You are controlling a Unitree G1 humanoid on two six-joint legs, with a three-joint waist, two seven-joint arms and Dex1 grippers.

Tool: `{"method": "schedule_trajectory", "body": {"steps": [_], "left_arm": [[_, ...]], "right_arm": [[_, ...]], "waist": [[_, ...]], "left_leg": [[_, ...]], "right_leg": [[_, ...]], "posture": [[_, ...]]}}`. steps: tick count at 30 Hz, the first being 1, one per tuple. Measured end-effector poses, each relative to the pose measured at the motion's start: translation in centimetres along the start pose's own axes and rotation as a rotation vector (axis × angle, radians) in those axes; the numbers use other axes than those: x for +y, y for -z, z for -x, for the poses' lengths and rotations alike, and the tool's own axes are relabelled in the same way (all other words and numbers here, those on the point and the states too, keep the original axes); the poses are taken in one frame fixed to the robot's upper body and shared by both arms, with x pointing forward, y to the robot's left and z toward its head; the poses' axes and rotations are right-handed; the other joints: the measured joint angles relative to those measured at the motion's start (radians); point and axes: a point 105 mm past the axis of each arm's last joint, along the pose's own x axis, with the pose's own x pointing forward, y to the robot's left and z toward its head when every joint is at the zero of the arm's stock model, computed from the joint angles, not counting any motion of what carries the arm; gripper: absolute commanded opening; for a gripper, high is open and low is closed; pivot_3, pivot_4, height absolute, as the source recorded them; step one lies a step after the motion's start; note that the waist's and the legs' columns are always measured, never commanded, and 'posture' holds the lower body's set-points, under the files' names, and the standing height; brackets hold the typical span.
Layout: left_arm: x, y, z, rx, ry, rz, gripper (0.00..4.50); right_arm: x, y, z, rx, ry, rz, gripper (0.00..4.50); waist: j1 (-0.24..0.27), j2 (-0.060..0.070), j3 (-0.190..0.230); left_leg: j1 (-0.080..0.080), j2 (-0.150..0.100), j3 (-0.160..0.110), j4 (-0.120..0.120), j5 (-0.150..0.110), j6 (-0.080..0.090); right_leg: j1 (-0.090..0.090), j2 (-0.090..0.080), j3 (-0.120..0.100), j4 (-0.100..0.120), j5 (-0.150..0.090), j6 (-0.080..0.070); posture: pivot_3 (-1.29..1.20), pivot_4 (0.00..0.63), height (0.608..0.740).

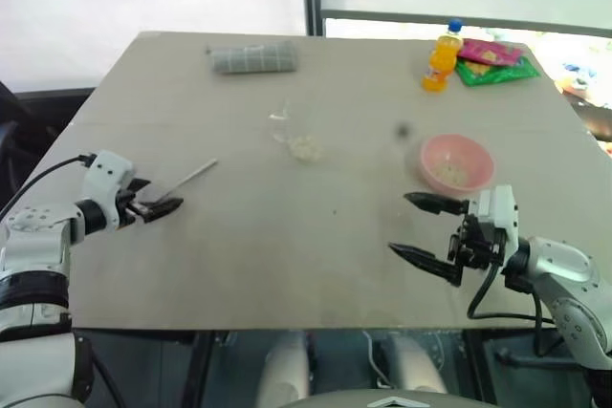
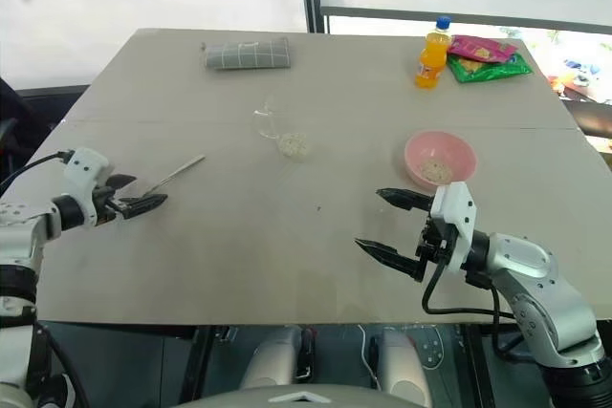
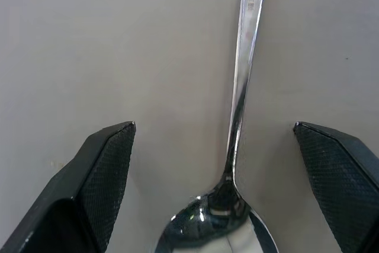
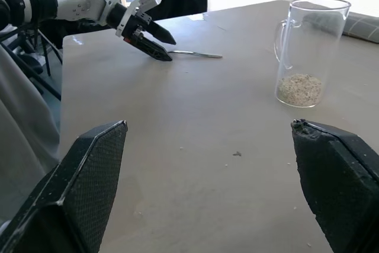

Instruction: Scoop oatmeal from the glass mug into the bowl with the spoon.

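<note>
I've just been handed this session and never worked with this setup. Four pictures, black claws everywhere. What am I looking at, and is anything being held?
It is a two-armed humanoid robot at a table. The two wide pictures come from its head, looking down. The other two come from cameras on its wrists, so the black shapes at their bottom edges are that arm's own fingers.

The left gripper is open, its fingers either side of the spoon, which lies flat on the table. The right gripper is open and holds nothing.

Mid-table stands the glass mug with a little oatmeal at its bottom. The pink bowl holds some flakes too. At the far edge are an orange bottle, snack packets and a folded grey cloth.
</note>
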Motion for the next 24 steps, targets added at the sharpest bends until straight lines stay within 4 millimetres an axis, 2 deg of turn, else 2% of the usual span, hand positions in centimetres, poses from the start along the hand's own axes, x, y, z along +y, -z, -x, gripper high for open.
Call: {"method": "schedule_trajectory", "body": {"steps": [1, 3, 5, 9, 13, 20, 23, 24], "left_arm": [[0.0, 0.1, -0.1, 0.01, 0.013, -0.001, 3.62], [-0.1, 0.3, -0.1, 0.044, 0.046, -0.016, 2.7], [-0.2, 0.9, 0.0, 0.082, 0.068, -0.017, 1.59], [0.5, 1.3, 0.5, 0.101, 0.042, -0.027, 0.03], [1.0, 1.2, 0.3, 0.048, -0.013, 0.006, 0.03], [0.6, 0.9, 0.7, -0.091, -0.051, 0.007, 0.03], [-0.2, -1.3, 0.5, -0.226, -0.071, -0.018, 0.03], [-0.2, -3.2, 0.7, -0.301, -0.107, -0.045, 0.03]], "right_arm": [[0.0, 0.0, 0.0, 0.0, 0.0, 0.0, 4.5], [0.0, 0.0, 0.0, 0.002, 0.004, 0.001, 4.5], [-0.1, 0.1, 0.1, 0.007, 0.018, -0.001, 4.5], [0.3, -0.4, -0.2, 0.004, 0.03, 0.016, 4.5], [0.3, -0.7, -0.3, 0.003, 0.042, 0.022, 4.5], [0.1, -0.7, -0.4, 0.008, 0.059, 0.013, 4.5], [-0.2, -1.5, -0.9, -0.023, 0.071, 0.019, 4.5], [-0.4, -2.1, -1.2, -0.05, 0.07, 0.026, 4.5]], "waist": [[0.0, 0.0, 0.0], [-0.002, 0.003, -0.003], [-0.008, 0.009, -0.006], [-0.03, 0.013, -0.008], [-0.028, 0.012, -0.008], [-0.028, 0.009, -0.006], [-0.022, -0.001, 0.0], [-0.02, -0.007, 0.003]], "left_leg": [[0.0, 0.0, 0.001, 0.0, 0.0, 0.0], [0.001, 0.0, 0.001, 0.0, 0.0, 0.0], [0.002, 0.0, 0.0, 0.0, 0.0, 0.0], [0.004, 0.001, -0.002, 0.0, 0.0, 0.0], [0.003, 0.001, -0.002, 0.0, 0.0, 0.0], [0.0, 0.002, -0.002, 0.0, 0.0, 0.0], [-0.002, 0.003, -0.005, 0.001, 0.0, 0.0], [-0.002, 0.003, -0.005, 0.002, 0.0, 0.0]], "right_leg": [[0.0, 0.0, 0.0, 0.0, 0.0, 0.0], [0.0, 0.0, 0.0, 0.001, 0.0, 0.0], [0.0, 0.001, 0.002, 0.002, 0.0, 0.0], [0.0, 0.003, 0.003, 0.004, 0.0, 0.0], [0.0, 0.002, 0.003, 0.004, 0.0, 0.0], [-0.002, 0.001, 0.003, 0.003, 0.0, 0.0], [-0.002, 0.001, 0.001, 0.002, 0.0, 0.0], [-0.001, 0.001, 0.0, 0.002, 0.0, 0.0]], "posture": [[0.0, 0.15, 0.74], [0.0, 0.15, 0.74], [0.0, 0.15, 0.74], [0.0, 0.15, 0.74], [0.0, 0.15, 0.74], [0.0, 0.15, 0.74], [0.0, 0.15, 0.74], [0.0, 0.15, 0.74]]}}
